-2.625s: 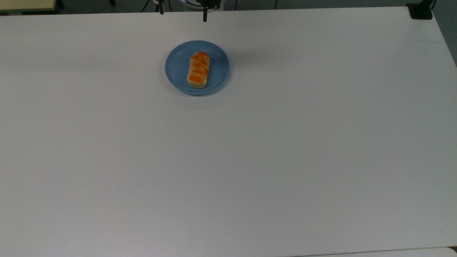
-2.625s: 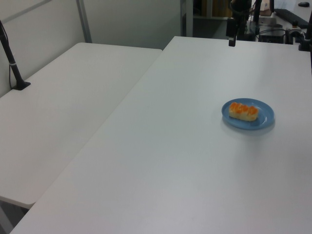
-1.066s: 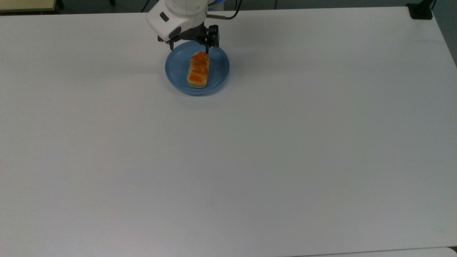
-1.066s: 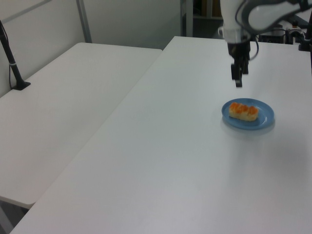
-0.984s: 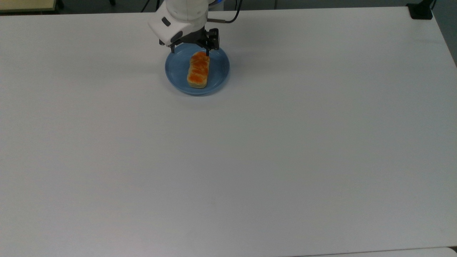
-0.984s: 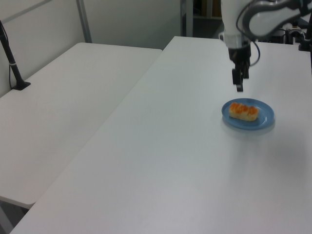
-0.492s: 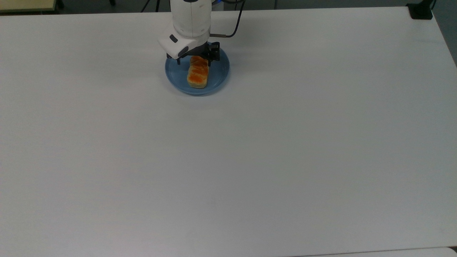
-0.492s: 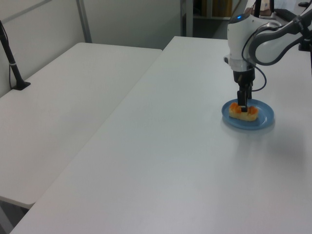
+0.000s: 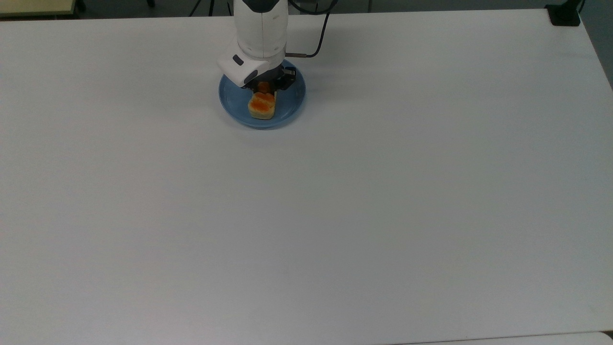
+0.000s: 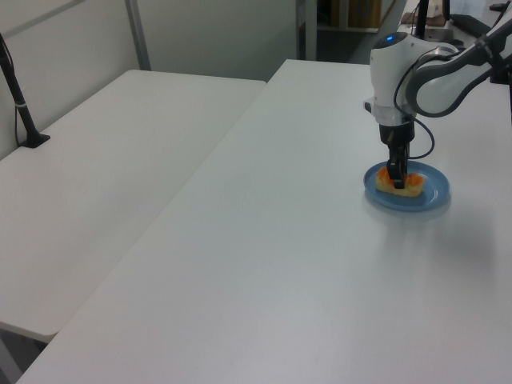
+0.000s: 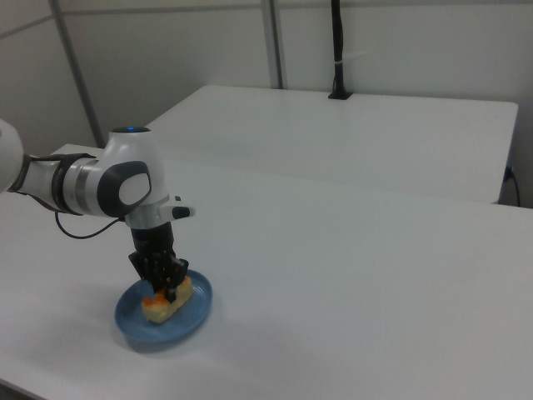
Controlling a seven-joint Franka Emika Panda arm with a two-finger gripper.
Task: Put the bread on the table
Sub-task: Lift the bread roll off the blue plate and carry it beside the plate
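Bread: bread [image 9: 261, 108] sits on the blue plate [image 9: 292, 103], roughly centred, not yet on the table [image 9: 364, 201].
Plate position: top view, about 12 o'clock on the table, near the far edge.
Long axis: in the top view the loaf runs 12-to-6 o'clock. Its 6 o'clock end is exposed; the 12 o'clock half is hidden under the wrist.
Gripper: gripper [image 9: 263, 89] is down at the loaf, coming from straight above. Right view puts the gripper [image 11: 165, 287] right at the loaf's top.
Relation that matters: bread lies directly under the tool, with the grasp point about mid-length on the loaf. My read is either free end may droop or swing on lift.
Finger state: partly open, closing.
Contact: gripper looks to be touching the bread [image 10: 398, 182] in the left view; can't confirm a clamp.
Step, as I judge it: the grasp, just ahead of lift-off from the plate.
Next move needs: a firm hold across the short axis, a lift clear of the plate rim, then a set-down on bare table. There is plenty of open surface toward 6 o'clock in the top view.
Risk: plate dragging along if a fingertip catches it.
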